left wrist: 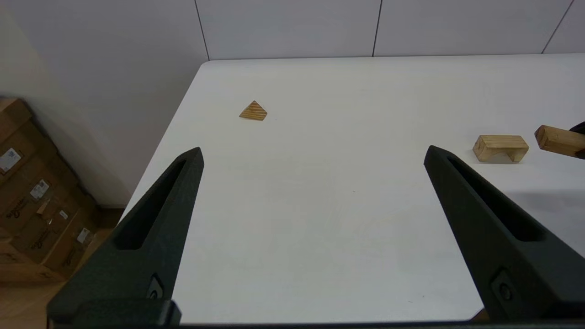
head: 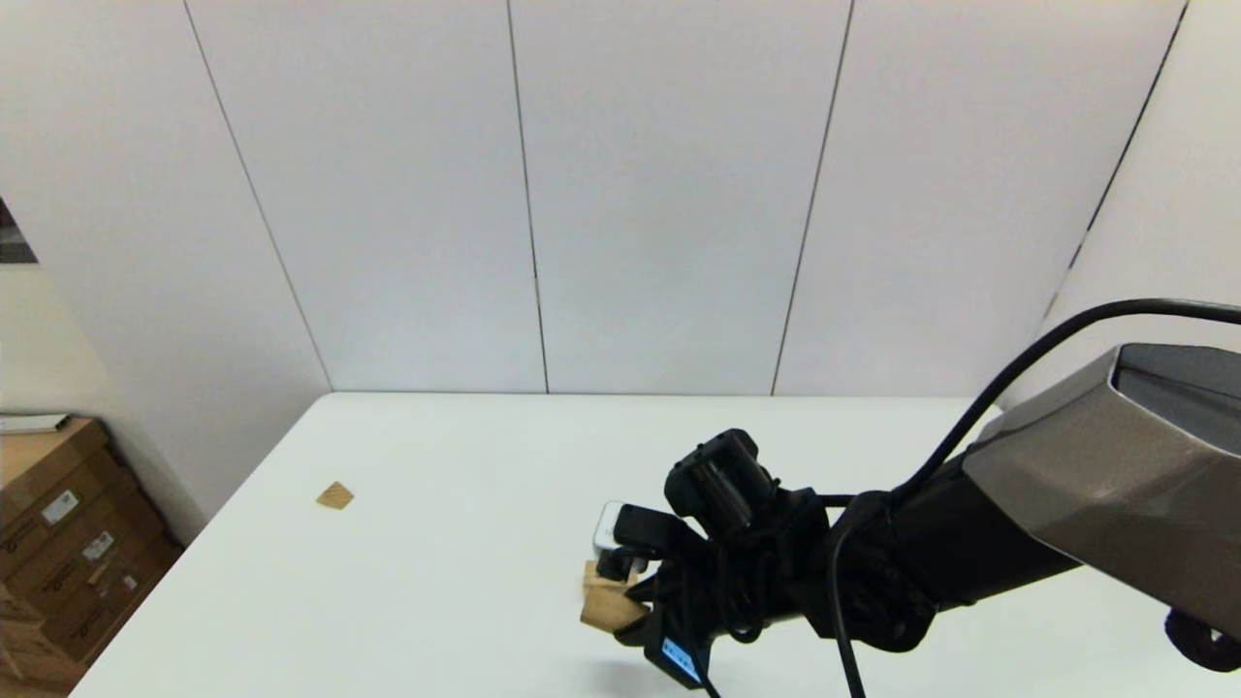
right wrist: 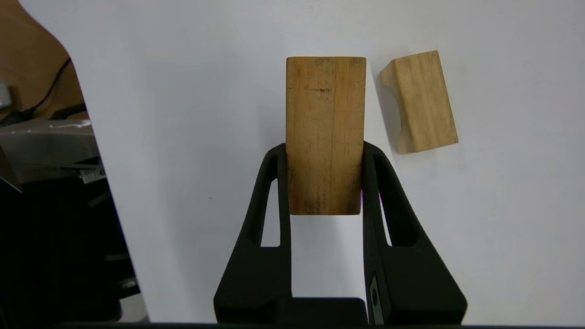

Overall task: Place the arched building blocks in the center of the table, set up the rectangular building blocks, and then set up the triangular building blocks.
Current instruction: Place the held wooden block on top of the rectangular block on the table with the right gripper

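Right gripper [right wrist: 325,151] pinches the bar [right wrist: 325,135] between its fingers, above the near middle of the table [head: 465,543]. The arch [right wrist: 422,101] stands on the table just beside the bar. The wedge [head: 334,496] lies far left. Left gripper [left wrist: 313,153]: fingers spread, holding nothing.
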